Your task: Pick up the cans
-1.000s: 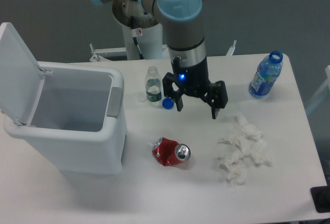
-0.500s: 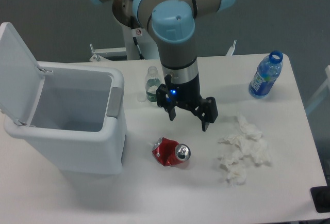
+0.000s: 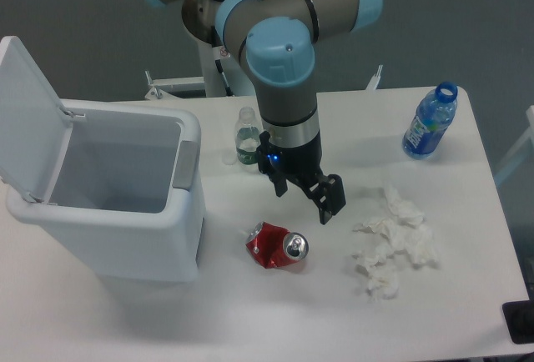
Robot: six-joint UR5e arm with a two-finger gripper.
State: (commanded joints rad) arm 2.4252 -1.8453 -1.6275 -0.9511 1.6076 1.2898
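A crushed red can (image 3: 276, 246) with a silver top lies on its side on the white table, just right of the bin. My gripper (image 3: 305, 198) hangs open a little above and to the right of the can, its two black fingers spread apart and empty. One finger (image 3: 331, 199) points down toward the table beside the can; the other sits closer to the small bottle.
A white bin (image 3: 117, 187) with its lid up stands at the left. A small clear bottle (image 3: 246, 138) stands behind the gripper. A blue bottle (image 3: 430, 123) stands at the far right. Crumpled white tissues (image 3: 394, 241) lie right of the can.
The gripper has moved left and down toward the can and has turned about its axis. Its fingers stay open. The can has not moved.
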